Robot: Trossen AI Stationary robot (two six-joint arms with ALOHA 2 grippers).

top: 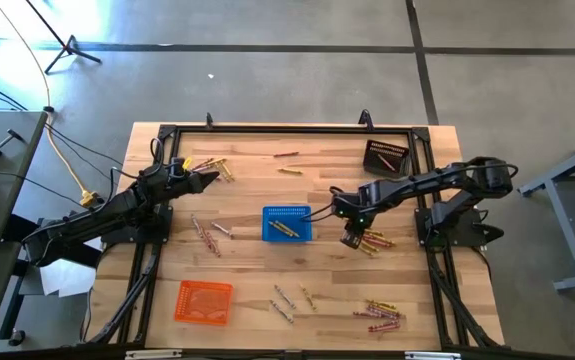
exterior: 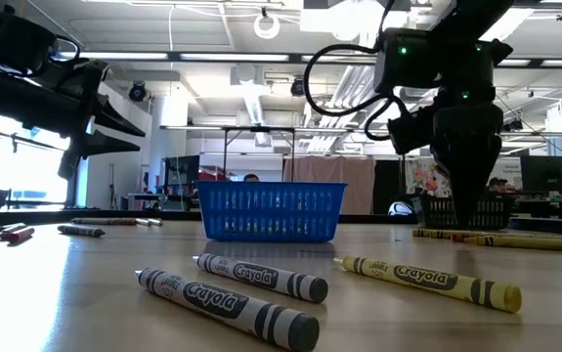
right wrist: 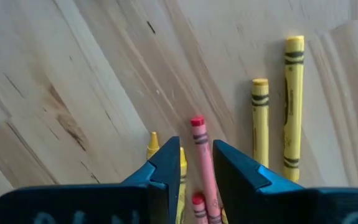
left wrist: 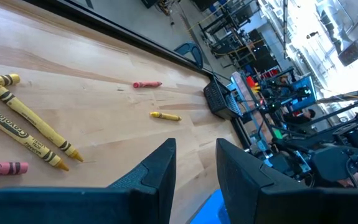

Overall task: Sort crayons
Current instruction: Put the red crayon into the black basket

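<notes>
My right gripper (top: 352, 239) points down over a small cluster of crayons (top: 373, 241), right of the blue basket (top: 287, 223). It is open. In the right wrist view its fingers (right wrist: 166, 165) stand on either side of a red crayon (right wrist: 199, 147) lying flat on the wood, with a narrow gap on each side. Two yellow crayons (right wrist: 261, 118) lie beside it. My left gripper (top: 210, 180) hovers open and nearly level at the far left, beside yellow crayons (top: 214, 167); nothing is between its fingers (left wrist: 160, 171).
An orange basket (top: 204, 302) stands near the front left and a dark basket (top: 385, 158) at the far right. The blue basket holds two yellow crayons. Loose crayons lie at the left (top: 207, 235), front middle (top: 289, 300), front right (top: 379, 312) and far middle (top: 287, 156).
</notes>
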